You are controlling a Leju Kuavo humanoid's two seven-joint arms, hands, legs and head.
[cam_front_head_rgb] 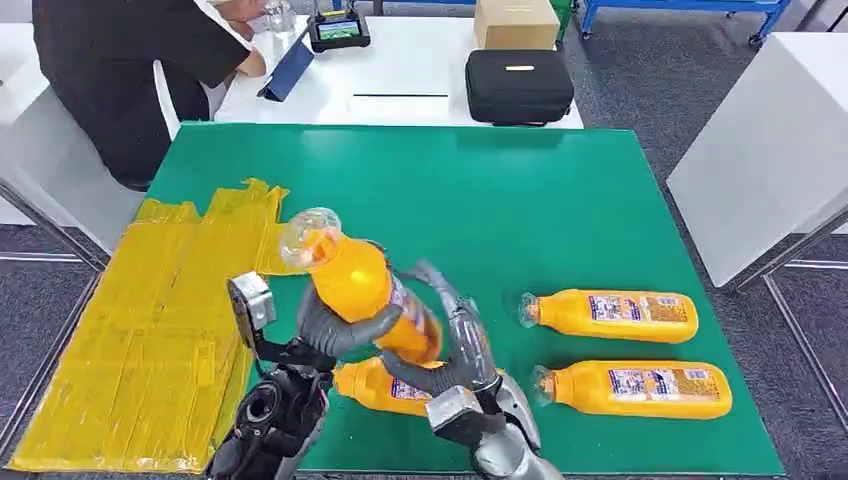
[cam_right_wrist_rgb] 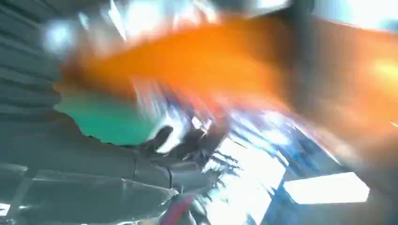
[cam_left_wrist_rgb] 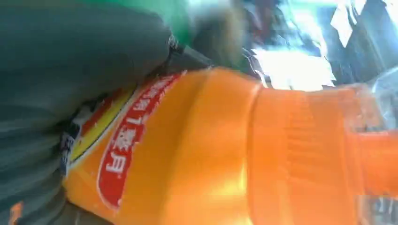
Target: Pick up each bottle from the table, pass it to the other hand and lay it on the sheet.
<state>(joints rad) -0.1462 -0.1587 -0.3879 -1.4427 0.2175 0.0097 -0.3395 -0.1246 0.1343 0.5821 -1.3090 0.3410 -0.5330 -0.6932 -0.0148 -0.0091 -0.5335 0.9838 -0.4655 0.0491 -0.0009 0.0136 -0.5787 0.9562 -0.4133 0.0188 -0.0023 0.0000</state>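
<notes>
The hand-over step is judged to be in progress: one orange bottle (cam_front_head_rgb: 362,296) is held tilted above the green table (cam_front_head_rgb: 560,200), cap end raised toward the yellow sheet (cam_front_head_rgb: 150,320). The left hand (cam_front_head_rgb: 335,330) is wrapped around the bottle's body. The right hand (cam_front_head_rgb: 455,345) is placed against the lower, labelled end with its fingers spread open; no firm grip is kept there. Next, a carry leftward over the sheet is judged to be required. Three further bottles (cam_front_head_rgb: 610,315) are seen lying on the table, one directly beneath the hands.
</notes>
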